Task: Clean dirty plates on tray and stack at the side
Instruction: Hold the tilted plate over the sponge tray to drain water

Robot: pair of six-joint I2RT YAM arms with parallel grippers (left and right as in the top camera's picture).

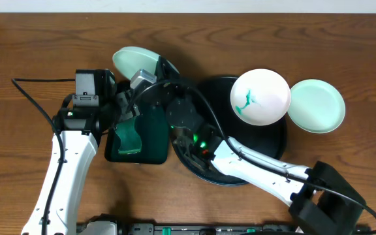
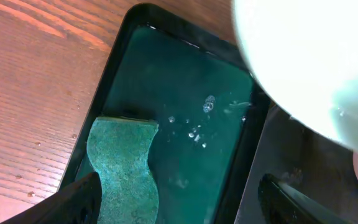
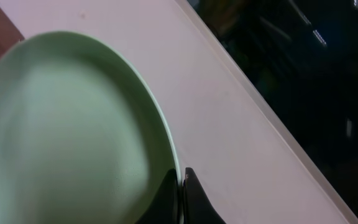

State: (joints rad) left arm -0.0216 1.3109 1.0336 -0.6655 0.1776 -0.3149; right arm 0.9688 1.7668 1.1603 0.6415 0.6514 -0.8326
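My right gripper [image 1: 152, 75] is shut on the rim of a pale mint-green plate [image 1: 134, 61] and holds it tilted above the table's far side; the right wrist view shows the fingers [image 3: 180, 182] pinching its edge [image 3: 73, 124]. That plate also fills the upper right of the left wrist view [image 2: 316, 56]. A white plate [image 1: 260, 96] with a green smear lies on the black tray [image 1: 273, 140]. A second mint plate [image 1: 316, 106] lies on the table right of the tray. My left gripper [image 1: 126, 114] [image 2: 179, 196] is open well above a green sponge [image 2: 124, 168].
The sponge [image 1: 129, 137] lies in a small rectangular dark green tray [image 1: 156, 153] [image 2: 185, 81] holding water, left of the black tray. My right arm crosses over the black tray. A black cable loops out from my left arm at the left.
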